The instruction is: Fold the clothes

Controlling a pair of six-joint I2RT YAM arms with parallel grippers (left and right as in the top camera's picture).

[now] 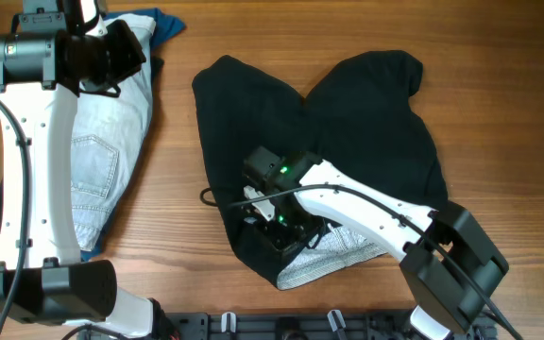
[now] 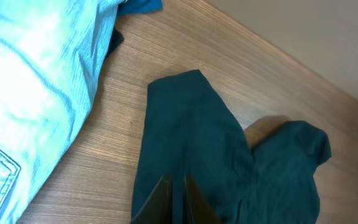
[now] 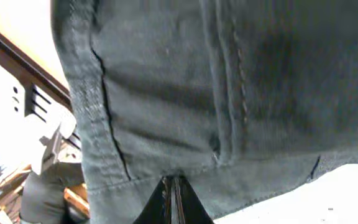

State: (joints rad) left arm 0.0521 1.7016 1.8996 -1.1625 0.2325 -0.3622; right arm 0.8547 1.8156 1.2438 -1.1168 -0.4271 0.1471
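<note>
The large black shorts [image 1: 348,123] lie spread in the middle of the table, with the pale patterned waistband lining [image 1: 333,255] turned up at the near edge. My right gripper [image 1: 281,225] is shut on the black shorts at the waistband; in the right wrist view the fabric [image 3: 229,81] hangs just in front of the closed fingers [image 3: 174,186]. My left gripper [image 1: 128,49] is shut and empty, held above the light-blue denim shorts [image 1: 97,156] at the far left. The left wrist view shows its fingertips [image 2: 178,196] over the black shorts [image 2: 216,155].
A blue top [image 1: 163,24] lies under the denim shorts at the back left; it also shows in the left wrist view [image 2: 143,6], next to the denim shorts [image 2: 36,74]. Bare wooden table [image 1: 499,76] surrounds the black shorts. A black rail [image 1: 281,326] runs along the near edge.
</note>
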